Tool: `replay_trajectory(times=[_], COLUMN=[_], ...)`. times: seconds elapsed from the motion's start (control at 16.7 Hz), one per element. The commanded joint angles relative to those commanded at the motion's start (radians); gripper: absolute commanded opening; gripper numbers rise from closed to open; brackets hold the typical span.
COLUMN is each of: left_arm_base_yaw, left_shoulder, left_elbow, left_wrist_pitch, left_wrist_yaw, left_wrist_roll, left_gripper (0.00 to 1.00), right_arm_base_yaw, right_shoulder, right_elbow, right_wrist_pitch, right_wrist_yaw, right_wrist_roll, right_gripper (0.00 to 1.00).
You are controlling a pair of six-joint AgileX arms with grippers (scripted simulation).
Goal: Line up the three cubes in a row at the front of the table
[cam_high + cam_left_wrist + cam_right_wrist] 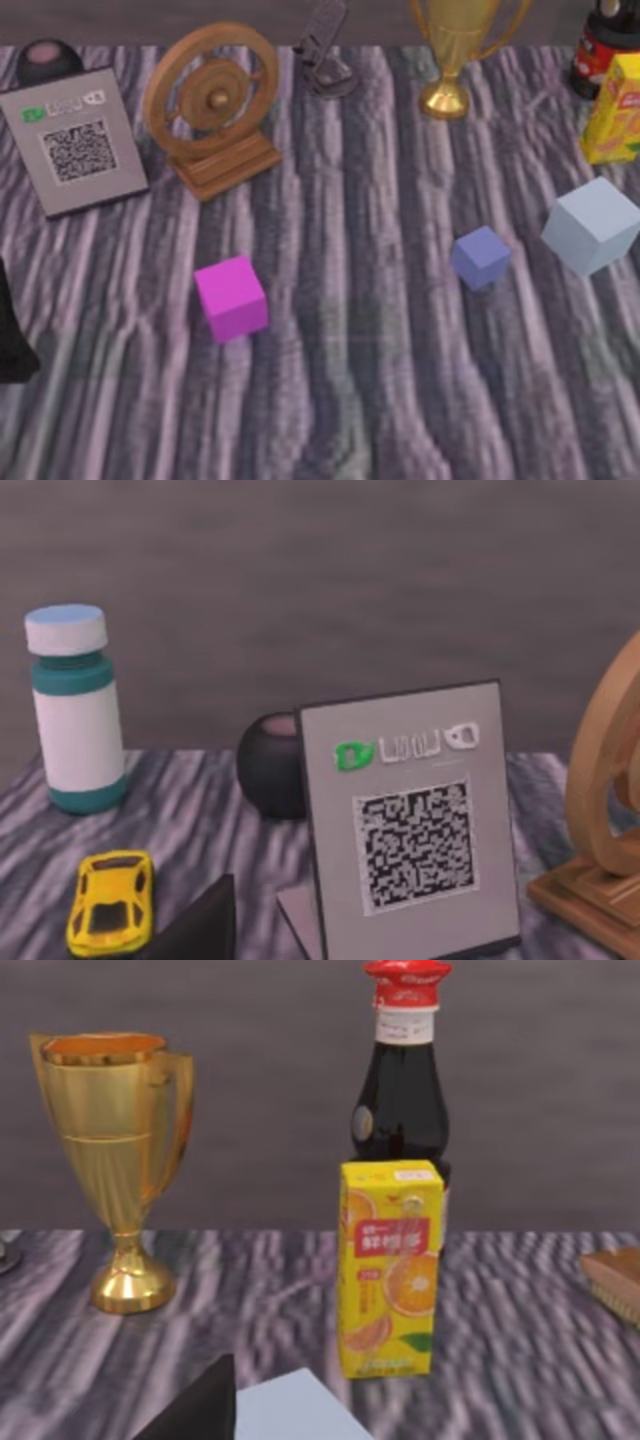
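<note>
While none of the 3 cubes sits in a row yet, the job looks to be at its very start. The magenta cube lies left of centre on the table. The periwinkle-blue cube rests right of centre, and the pale blue-grey cube, the largest, stands near the right edge, close to the yellow carton. All 3 are apart from one another and short of the front edge.

The left arm shows only as a dark shape at the top view's left edge, with its pincer out of frame there. In its wrist view a dark finger tip pokes in beside the QR sign and a yellow toy car, so I cannot tell how its fingers stand. The right arm is absent from the top view. Its wrist view catches 1 dark finger tip near a pale cube corner, and again I cannot tell its state.

My judgement for doing the first step well: let each arm take the cube on its own side. Come down from above with fingers spread wider than the cube and square to 2 flat faces. Place it near the front, leaving room for the other 2. The right arm should mind the carton, the dark bottle and the gold trophy.
</note>
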Motion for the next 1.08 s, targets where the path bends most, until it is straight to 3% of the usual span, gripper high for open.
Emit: replay_trajectory(times=[0.24,0.48,1.08], left_arm_base_yaw=[0.000,0.000,0.000], left_shoulder=[0.000,0.000,0.000], left_elbow=[0.000,0.000,0.000], left_wrist_pitch=[0.000,0.000,0.000], left_wrist_yaw=[0.000,0.000,0.000], left_wrist_roll=[0.000,0.000,0.000], left_gripper=[1.00,1.00,1.00], right_arm_base_yaw=[0.009,0.052,0.229], right_shoulder=[0.030,0.218,1.286], right_elbow=[0.030,0.216,1.047], right_wrist_pitch=[-0.020,-0.139,-0.691], right_wrist_yaw=[-0.002,-0.004,0.002], right_wrist_roll=[-0.002,-0.015,-0.078], right_gripper=[1.00,1.00,1.00])
